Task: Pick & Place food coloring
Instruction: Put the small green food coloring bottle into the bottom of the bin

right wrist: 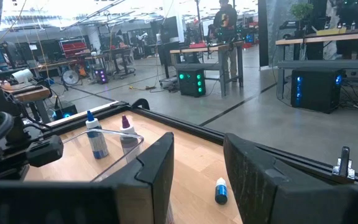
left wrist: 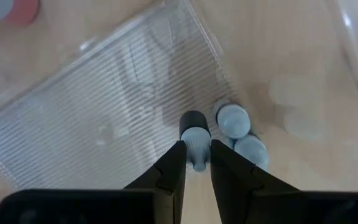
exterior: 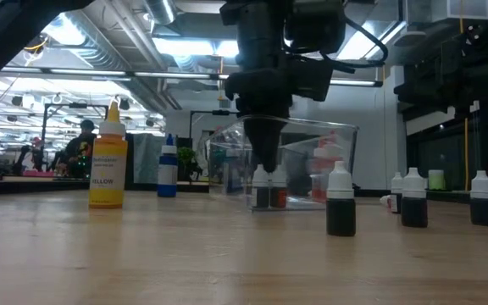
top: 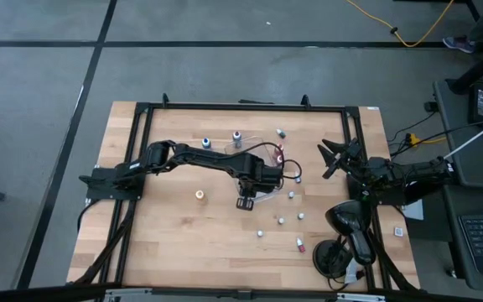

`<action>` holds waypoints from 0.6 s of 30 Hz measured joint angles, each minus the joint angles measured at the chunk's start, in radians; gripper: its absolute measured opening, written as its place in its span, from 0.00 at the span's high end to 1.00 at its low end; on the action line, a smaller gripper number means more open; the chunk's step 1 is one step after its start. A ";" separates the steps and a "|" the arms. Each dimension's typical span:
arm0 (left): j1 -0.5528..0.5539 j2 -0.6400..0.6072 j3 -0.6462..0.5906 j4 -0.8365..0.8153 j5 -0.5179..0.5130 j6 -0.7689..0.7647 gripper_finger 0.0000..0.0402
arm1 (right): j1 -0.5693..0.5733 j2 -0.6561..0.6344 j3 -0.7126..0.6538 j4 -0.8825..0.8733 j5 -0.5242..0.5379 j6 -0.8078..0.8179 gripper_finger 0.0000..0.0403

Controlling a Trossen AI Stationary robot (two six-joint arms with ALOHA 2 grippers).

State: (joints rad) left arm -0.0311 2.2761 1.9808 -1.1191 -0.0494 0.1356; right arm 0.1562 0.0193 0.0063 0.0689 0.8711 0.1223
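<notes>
My left gripper (top: 246,201) (left wrist: 197,167) points down over the clear plastic tray (top: 268,186) (exterior: 299,135) and is shut on a tiny dark bottle with a pale cap (left wrist: 194,127) (exterior: 261,191). Two more pale-capped bottles (left wrist: 233,119) stand right beside it. Other food coloring bottles stand upright on their bases around the table: a yellow one (top: 199,195) (exterior: 108,161), a blue one (top: 206,143) (exterior: 168,169), and dark ones (exterior: 340,203). My right gripper (top: 332,158) (right wrist: 197,168) waits open near the table's right edge. My left gripper pinches the small bottle by its pale cap (left wrist: 196,138) between the two fingers (left wrist: 174,163), coming from above and pointing down. The bottle stays upright below the fingertips, its base low at the tray's floor level (exterior: 261,205); whether it rests there I cannot tell.
Small bottles are scattered right of the tray (top: 291,195), (top: 281,221) and toward the near edge (top: 300,245). A black stand (top: 346,226) sits at the near right corner. A black frame (top: 241,106) rims the table. Bare wood lies at the near left.
</notes>
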 joint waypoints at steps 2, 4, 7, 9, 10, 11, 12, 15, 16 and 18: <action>0.000 0.000 0.000 -0.013 0.001 0.001 0.86 | 0.000 0.000 0.000 0.000 0.000 0.000 0.65; 0.000 0.000 0.000 -0.019 0.014 0.001 0.87 | 0.000 0.000 0.000 0.000 0.000 0.000 0.65; 0.000 0.000 0.000 -0.018 0.017 0.002 0.87 | 0.000 0.000 0.000 0.000 0.000 0.000 0.65; 0.000 0.000 0.000 -0.018 0.018 0.008 0.85 | 0.000 0.000 0.000 0.000 0.000 0.000 0.65; 0.000 0.000 0.000 -0.018 0.018 0.009 0.84 | 0.000 0.000 0.000 0.000 0.000 0.000 0.65; 0.000 -0.001 0.000 -0.018 0.018 0.009 0.82 | 0.000 0.000 0.000 0.000 0.000 0.000 0.65; 0.000 -0.001 0.000 -0.018 0.022 0.009 0.81 | 0.000 0.000 0.000 0.000 0.000 0.000 0.65; 0.000 -0.001 0.000 -0.019 0.041 0.009 0.79 | 0.000 0.000 0.000 0.000 0.000 0.000 0.65; 0.000 -0.001 0.000 -0.021 0.050 0.009 0.78 | 0.000 0.000 0.000 0.000 0.000 0.000 0.65; 0.000 -0.001 0.000 -0.026 0.066 0.009 0.77 | 0.000 0.000 0.000 0.000 0.000 0.000 0.65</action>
State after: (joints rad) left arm -0.0311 2.2749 1.9808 -1.1453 0.0167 0.1444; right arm 0.1562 0.0193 0.0063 0.0689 0.8711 0.1223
